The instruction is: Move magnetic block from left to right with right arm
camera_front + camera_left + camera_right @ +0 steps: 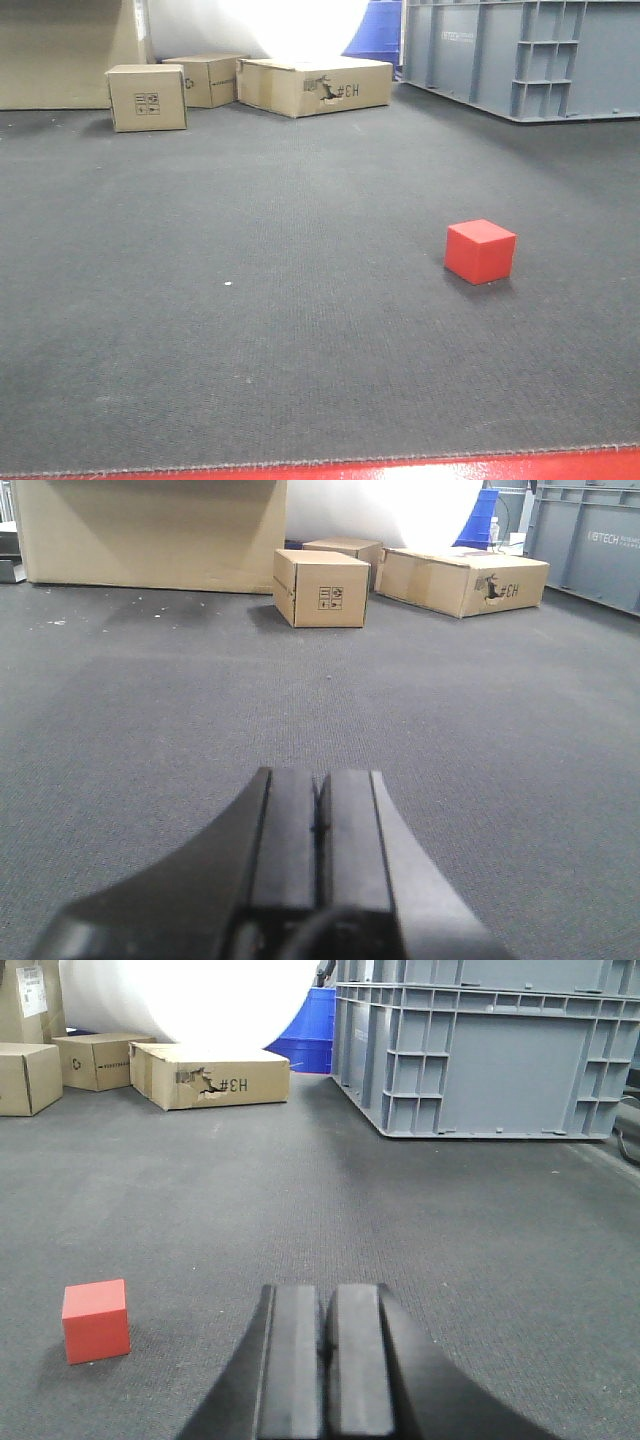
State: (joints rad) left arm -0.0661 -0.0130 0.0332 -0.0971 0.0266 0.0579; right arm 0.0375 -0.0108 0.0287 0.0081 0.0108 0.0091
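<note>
The magnetic block [480, 251], a small bright-red cube, rests on the dark grey carpet right of centre in the front view. The right wrist view shows the same magnetic block [96, 1321] low at the left, well left of my right gripper [325, 1292], whose two dark fingers are pressed together with nothing between them. My left gripper [320, 777] is likewise shut and empty, pointing over bare carpet; the block is out of its view. Neither gripper appears in the front view.
Tan cardboard boxes [146, 97] [316, 85] stand at the far back left and centre. A large grey plastic crate [520, 55] fills the back right, well beyond the right arm [470, 1050]. A red strip [400, 468] edges the carpet in front.
</note>
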